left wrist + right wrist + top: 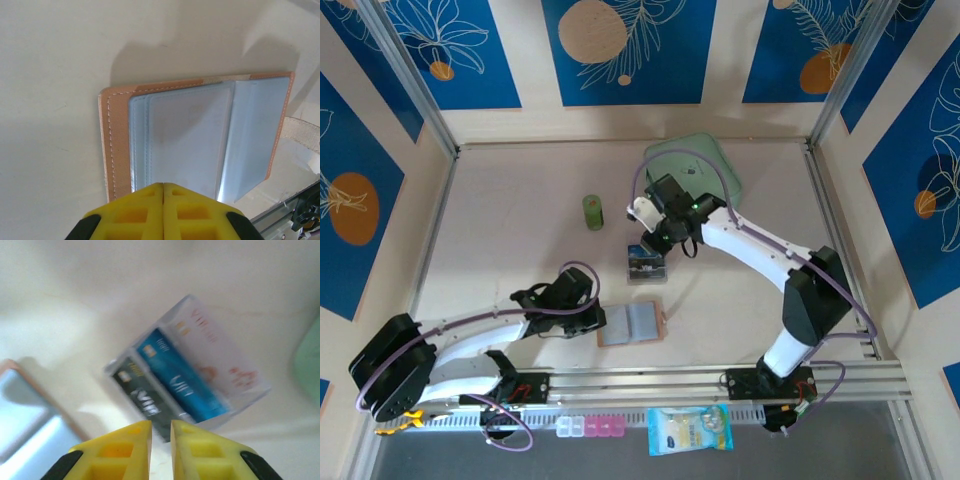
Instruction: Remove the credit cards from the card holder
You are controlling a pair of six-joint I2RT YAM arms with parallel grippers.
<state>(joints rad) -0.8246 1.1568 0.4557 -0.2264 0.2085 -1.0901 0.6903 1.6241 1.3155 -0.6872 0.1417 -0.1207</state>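
Note:
The card holder (pixel 632 323) lies open near the table's front edge, its tan-pink rim and grey inner slots (pixel 200 135) facing up. My left gripper (pixel 163 184) is shut and its tips rest on the holder's left half (pixel 598 320). The credit cards sit side by side in a clear plastic box (pixel 646 266): a dark card (pixel 137 390), a blue card (pixel 177 382) and a pale card (pixel 215 350). My right gripper (pixel 161 422) hovers over the box's near edge (pixel 655 243) with a narrow gap between its fingers and nothing in it. A corner of the holder (pixel 30 425) shows lower left.
A mint-green case (pixel 705 160) lies at the back right, close behind the right arm. A small green cylinder (pixel 593 211) stands left of the box. A metal rail (pixel 720 380) runs along the near edge, with a packet (pixel 688 430) and a pill box (pixel 590 428) beyond it.

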